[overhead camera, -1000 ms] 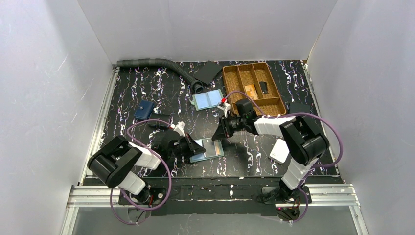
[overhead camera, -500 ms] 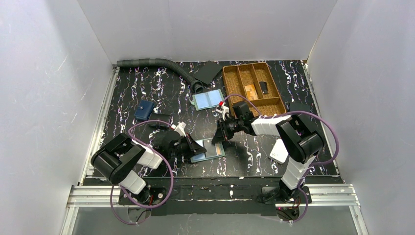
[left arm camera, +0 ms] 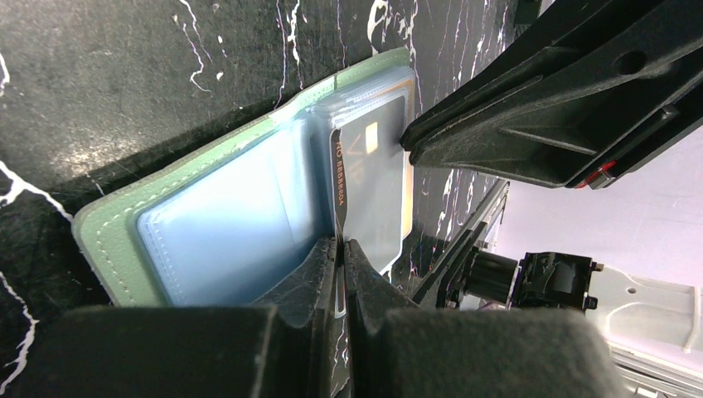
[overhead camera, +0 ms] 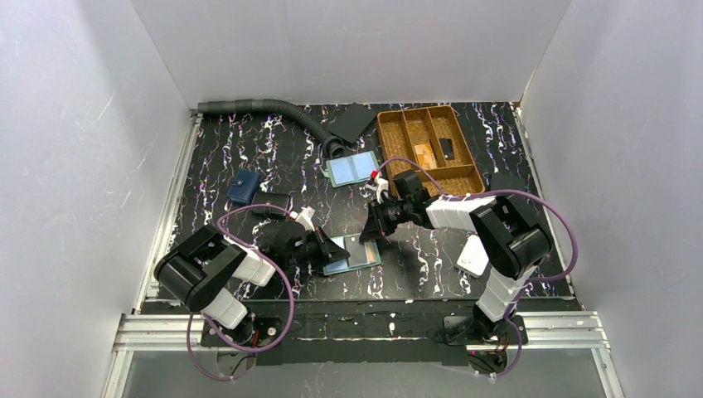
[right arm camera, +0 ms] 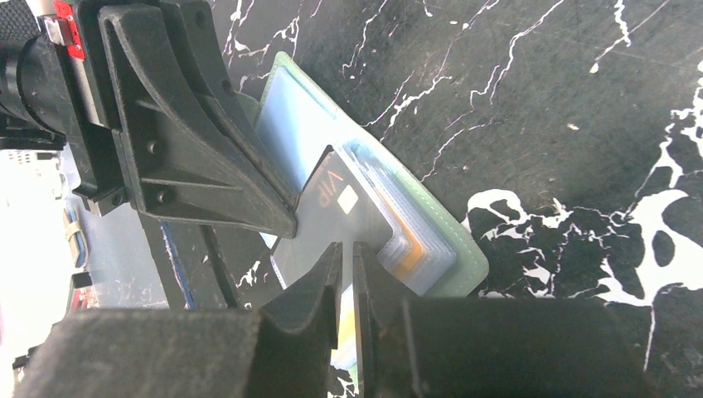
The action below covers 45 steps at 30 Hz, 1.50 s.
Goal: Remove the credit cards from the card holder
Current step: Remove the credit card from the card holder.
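The card holder [overhead camera: 363, 259] lies open near the table's front, its green edge [left arm camera: 99, 230] framing a blue panel and stacked clear sleeves with an orange one [right arm camera: 410, 253]. A grey credit card [right arm camera: 336, 203] marked VIP, with a chip, sticks up out of the sleeves. My left gripper [left arm camera: 341, 247] is shut on that card. From the far side my right gripper [right arm camera: 348, 249] meets the card's edge, its jaws closed to a narrow slit around it. In the top view the left gripper [overhead camera: 340, 248] and right gripper [overhead camera: 368, 236] face each other over the holder.
A second holder with two pale-blue panels [overhead camera: 352, 168] lies behind. A wooden divided tray [overhead camera: 399, 133] stands at the back right, a blue wallet [overhead camera: 243, 187] and a black item [overhead camera: 269, 204] at left, a white object [overhead camera: 473, 255] at right, a grey hose [overhead camera: 257, 107] along the back.
My right gripper has come down and left onto the holder's far edge, and its jaws have narrowed. The left gripper has stayed shut in place.
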Available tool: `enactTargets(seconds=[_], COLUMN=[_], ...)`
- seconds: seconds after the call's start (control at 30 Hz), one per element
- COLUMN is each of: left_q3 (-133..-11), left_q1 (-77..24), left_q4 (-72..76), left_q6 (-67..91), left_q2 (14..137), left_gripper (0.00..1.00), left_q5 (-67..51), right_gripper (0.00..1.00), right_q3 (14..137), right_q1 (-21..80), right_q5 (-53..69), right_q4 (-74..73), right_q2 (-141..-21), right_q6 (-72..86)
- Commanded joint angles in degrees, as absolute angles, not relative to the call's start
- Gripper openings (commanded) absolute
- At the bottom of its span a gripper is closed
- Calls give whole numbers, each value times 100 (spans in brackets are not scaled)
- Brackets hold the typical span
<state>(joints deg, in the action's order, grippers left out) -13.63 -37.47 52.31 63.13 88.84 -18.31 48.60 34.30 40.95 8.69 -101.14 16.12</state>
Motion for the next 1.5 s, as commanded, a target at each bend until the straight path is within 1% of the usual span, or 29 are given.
enactTargets(seconds=[0.0,0.8,1.47], left_q3=[-1345,-1336,-1327], left_q1=[-3716,-3700,-3691], left_q4=[5106,5106,5106], left_q6=[6224,6239,6313], left_q2=[8954,8948,8977], left_gripper=[0,0,0], left_q5=[-1749,-1759,-1709], right_gripper=[18,18,25], right_q3=[4975,4992,4914], right_q1=[3427,3524,3542], right_q5=[3806,3603,3378], right_q4=[691,576,561], right_q2=[-9908,-9842,-9668], right_q6=[1407,1371,1472])
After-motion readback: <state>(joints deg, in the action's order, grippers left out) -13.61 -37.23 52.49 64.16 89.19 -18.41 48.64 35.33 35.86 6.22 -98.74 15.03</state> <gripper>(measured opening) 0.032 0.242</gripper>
